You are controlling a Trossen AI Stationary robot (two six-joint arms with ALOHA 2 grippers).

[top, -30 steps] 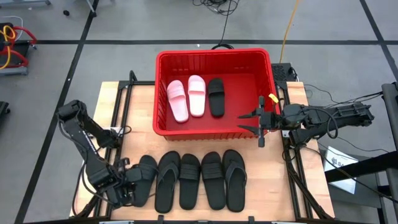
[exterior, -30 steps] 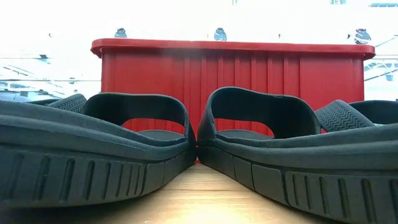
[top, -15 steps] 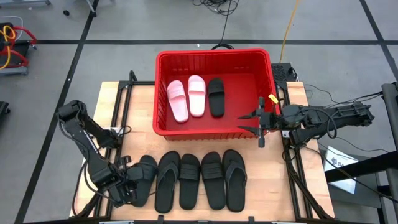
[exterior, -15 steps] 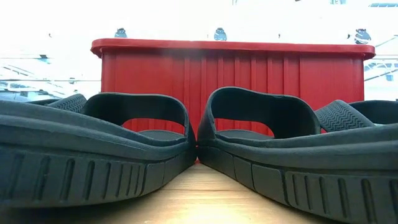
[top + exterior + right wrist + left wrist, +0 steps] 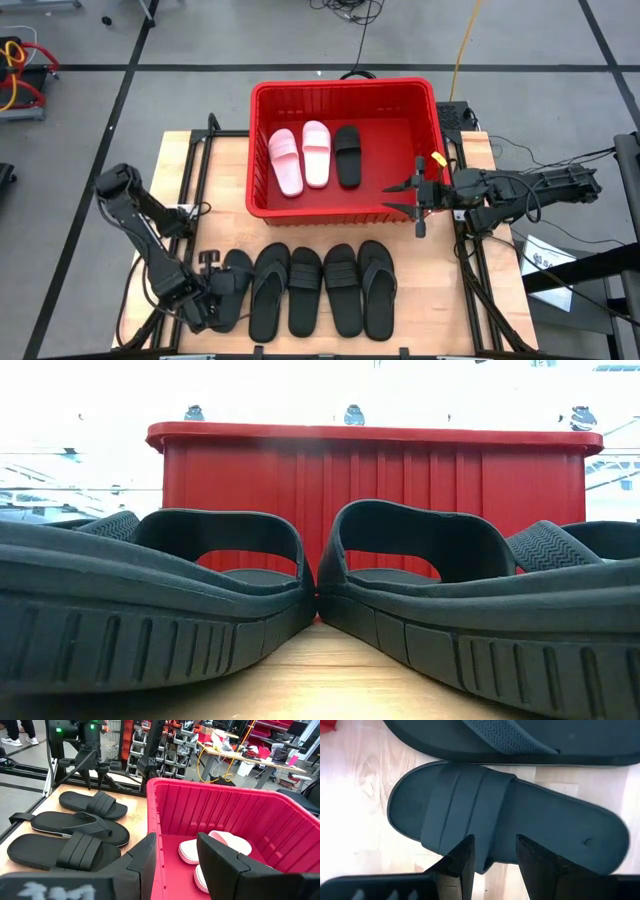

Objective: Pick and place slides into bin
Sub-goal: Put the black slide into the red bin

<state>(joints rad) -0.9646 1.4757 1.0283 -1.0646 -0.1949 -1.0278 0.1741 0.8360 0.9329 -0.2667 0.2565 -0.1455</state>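
Observation:
Five black slides lie side by side, soles down, near the table's front edge. My left gripper [image 5: 214, 298] points down, open, over the leftmost, wide-strap one [image 5: 236, 284]. In the left wrist view its fingers [image 5: 469, 851] stand over that slide's [image 5: 510, 820] side edge beside the strap; I see no touch. The red bin [image 5: 340, 88] stands at the far middle and holds two pink slides [image 5: 300, 156] and one black slide [image 5: 347, 155]. My right gripper [image 5: 416, 196] hangs open, level, over the bin's right wall [image 5: 170, 805].
A thong-style black slide [image 5: 510, 740] lies right next to the leftmost one; three more [image 5: 342, 288] fill the row to its right. Bare wood shows left of the bin [image 5: 200, 170]. In the low view two slides [image 5: 150, 610] block most of the bin's front wall [image 5: 370, 470].
My left gripper has rolled about its own pointing line over the leftmost black slide and edged slightly toward it. The slides and the bin have kept their places. Neither gripper has opened or shut.

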